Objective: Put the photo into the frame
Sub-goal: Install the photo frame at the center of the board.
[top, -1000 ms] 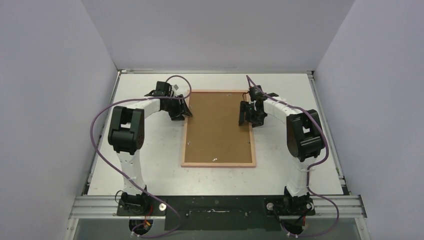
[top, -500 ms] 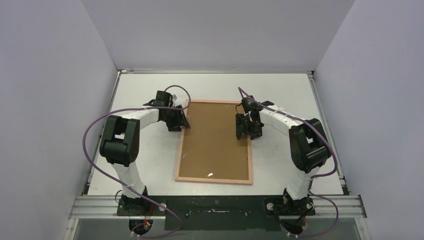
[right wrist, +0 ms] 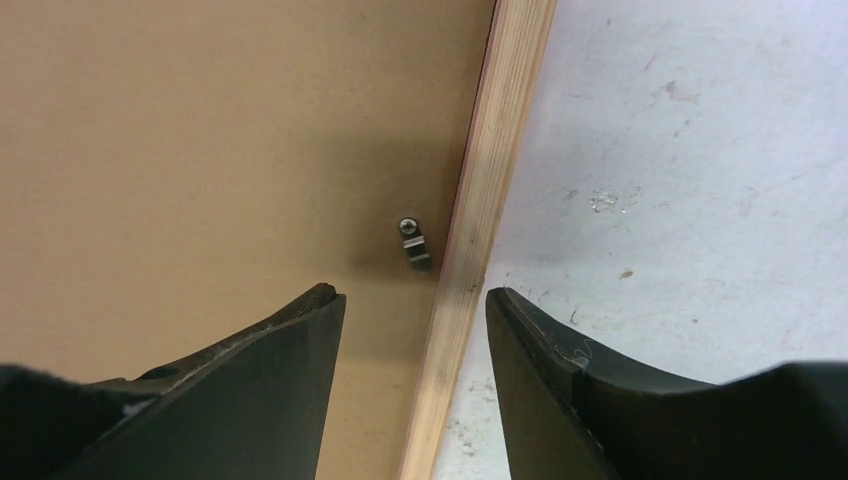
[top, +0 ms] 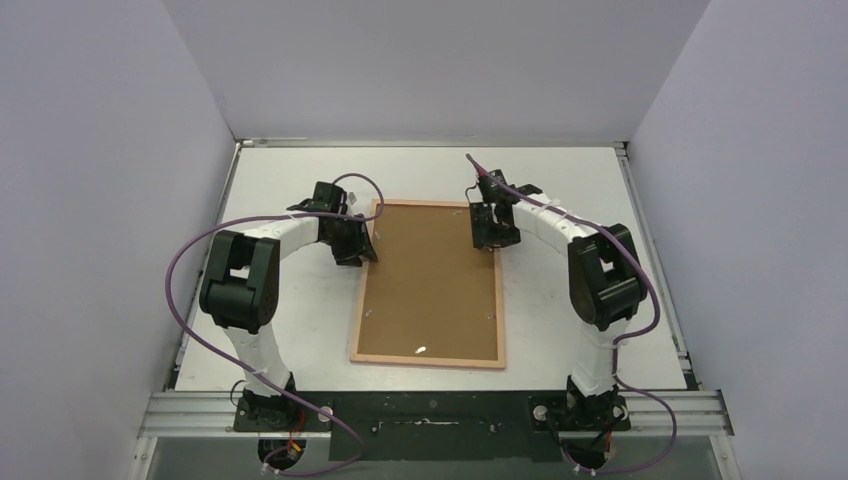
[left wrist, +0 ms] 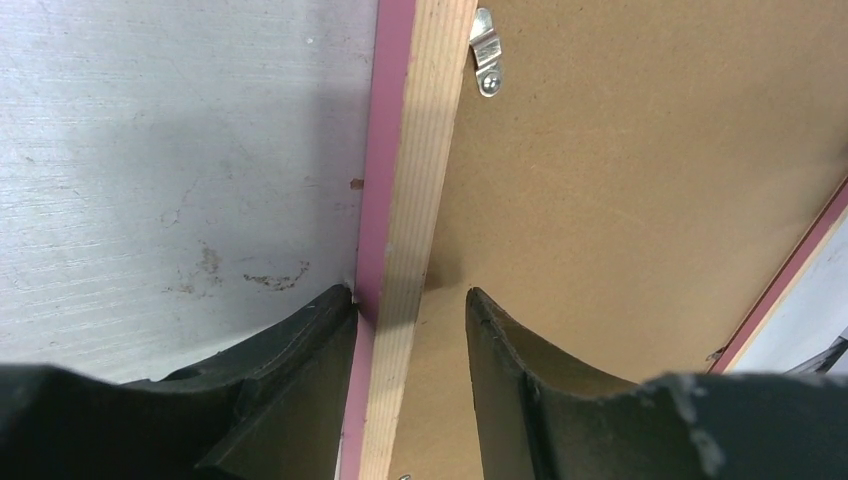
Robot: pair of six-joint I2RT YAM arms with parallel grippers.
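Note:
The frame lies face down on the table, wood-coloured back up, with the brown backing panel in it. The photo is not in view. My left gripper is open astride the frame's left rail. Its outer finger touches the pink edge and its inner finger stands off over the panel. My right gripper is open over the right rail near the far corner, one finger over the panel and one over the table.
Small metal turn clips sit on the backing by the rails, two by the left rail and two by the right rail. Grey walls close in the white table on three sides. The arm bases stand at the near edge.
The frame slid toward the near edge and turned slightly, with the left gripper staying on its left rail. The right gripper then moved along the right rail toward the far end.

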